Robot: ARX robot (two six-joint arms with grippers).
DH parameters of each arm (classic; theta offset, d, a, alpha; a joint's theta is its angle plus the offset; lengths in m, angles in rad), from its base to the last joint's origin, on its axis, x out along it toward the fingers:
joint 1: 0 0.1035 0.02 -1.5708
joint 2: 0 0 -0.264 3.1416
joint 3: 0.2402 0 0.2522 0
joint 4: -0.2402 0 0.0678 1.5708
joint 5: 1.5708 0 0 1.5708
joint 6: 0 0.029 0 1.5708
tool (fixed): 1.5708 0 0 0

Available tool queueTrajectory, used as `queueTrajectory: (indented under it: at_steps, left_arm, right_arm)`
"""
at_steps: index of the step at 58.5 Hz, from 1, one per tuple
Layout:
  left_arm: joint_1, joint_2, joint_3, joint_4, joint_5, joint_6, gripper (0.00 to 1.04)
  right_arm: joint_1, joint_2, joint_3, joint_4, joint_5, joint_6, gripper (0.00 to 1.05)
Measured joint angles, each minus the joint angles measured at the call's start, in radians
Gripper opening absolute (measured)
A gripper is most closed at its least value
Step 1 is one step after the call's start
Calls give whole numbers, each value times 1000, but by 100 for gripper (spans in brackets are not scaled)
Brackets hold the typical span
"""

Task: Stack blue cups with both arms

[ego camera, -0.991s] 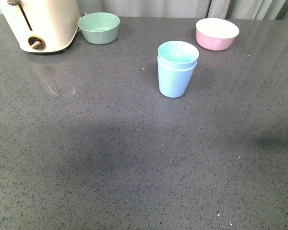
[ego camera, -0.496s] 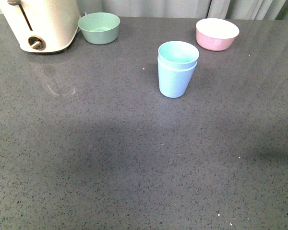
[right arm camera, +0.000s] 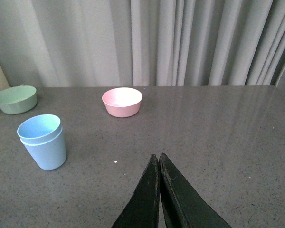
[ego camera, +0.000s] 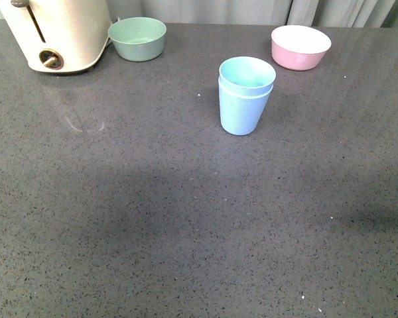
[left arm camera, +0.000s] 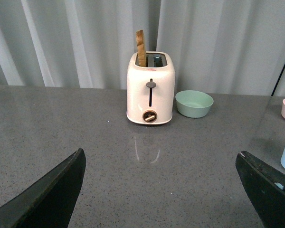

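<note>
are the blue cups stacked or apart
Stacked: the blue cups stand upright, one nested inside the other, with two rims showing.

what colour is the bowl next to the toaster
Pale green bowl beside the cream toaster, clearest in the front view.

I see my left gripper (left arm camera: 164,190) spread wide over the grey speckled countertop (left arm camera: 61,123), facing a cream toaster (left arm camera: 150,88) holding what looks like toast (left arm camera: 140,48), green bowl (left arm camera: 194,103) beside it.

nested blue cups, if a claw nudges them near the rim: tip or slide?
The blue cups probably tip: they look tall, tapering to a narrow base. Likely light, stiff plastic. The inner cup's rim sits above the outer's, so it may lift out alone.
</note>
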Motion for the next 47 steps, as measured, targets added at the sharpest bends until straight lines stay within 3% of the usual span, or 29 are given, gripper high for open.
queueTrajectory:
  at_steps: [7, 14, 33, 40, 47]
  left_arm:
    - [0, 0, 0, 0, 0, 0, 96]
    - [0, 0, 0, 0, 0, 0, 96]
    - [0, 0, 0, 0, 0, 0, 96]
    - [0, 0, 0, 0, 0, 0, 96]
    - [0, 0, 0, 0, 0, 0, 96]
  right_arm:
    - [0, -26, 0, -27, 0, 0, 2]
    - [0, -165, 1, -191, 1, 0, 2]
    - [0, -197, 1, -203, 1, -1, 3]
    - [0, -197, 1, -203, 1, 0, 25]
    - [0, -197, 1, -203, 1, 0, 55]
